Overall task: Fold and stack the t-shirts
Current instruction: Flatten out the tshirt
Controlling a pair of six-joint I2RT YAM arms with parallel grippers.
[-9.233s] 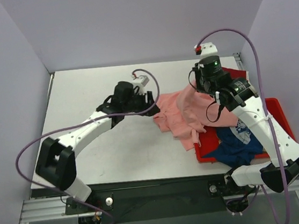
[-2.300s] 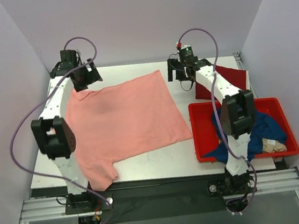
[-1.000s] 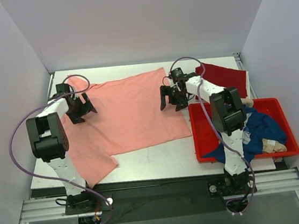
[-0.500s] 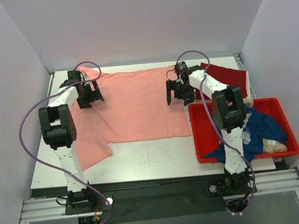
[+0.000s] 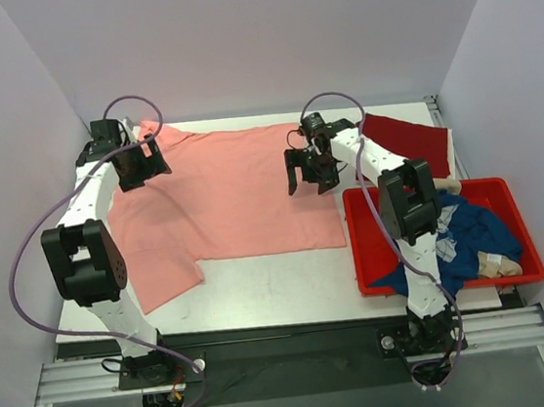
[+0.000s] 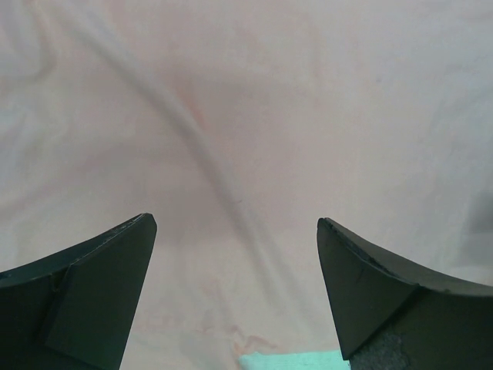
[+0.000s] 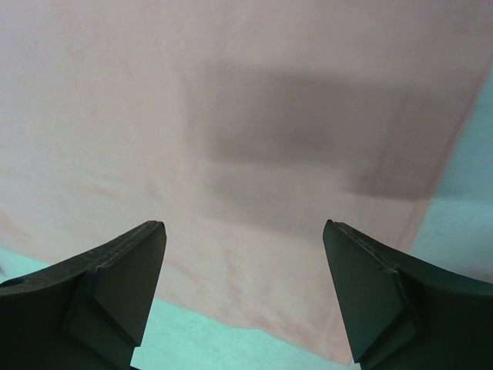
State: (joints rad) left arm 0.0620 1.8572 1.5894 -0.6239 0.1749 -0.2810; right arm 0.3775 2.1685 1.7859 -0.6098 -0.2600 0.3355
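Note:
A salmon-pink t-shirt [image 5: 232, 198] lies spread flat across the table, one sleeve reaching toward the near left edge. My left gripper [image 5: 142, 169] hangs open over its far left part, near the collar; in the left wrist view [image 6: 236, 222] wrinkled pink cloth [image 6: 246, 116] and a strip of bare table show between the fingers. My right gripper [image 5: 311, 181] is open above the shirt's right edge; the right wrist view [image 7: 244, 226] shows the hem [image 7: 254, 301] and bare table under it. A dark red t-shirt [image 5: 407, 137] lies at the far right. A navy blue t-shirt [image 5: 472, 230] is bunched in the tub.
A red plastic tub [image 5: 439, 286] stands at the near right and also holds a beige cloth [image 5: 490, 262]. Purple cables loop from both arms. A strip of bare table [image 5: 281, 281] runs along the near edge. Walls close in the back and both sides.
The left gripper has moved away toward the far left corner of the shirt. The right gripper has come down a long way. The shirt's near edge has straightened. The left gripper has stayed open and the right one has opened.

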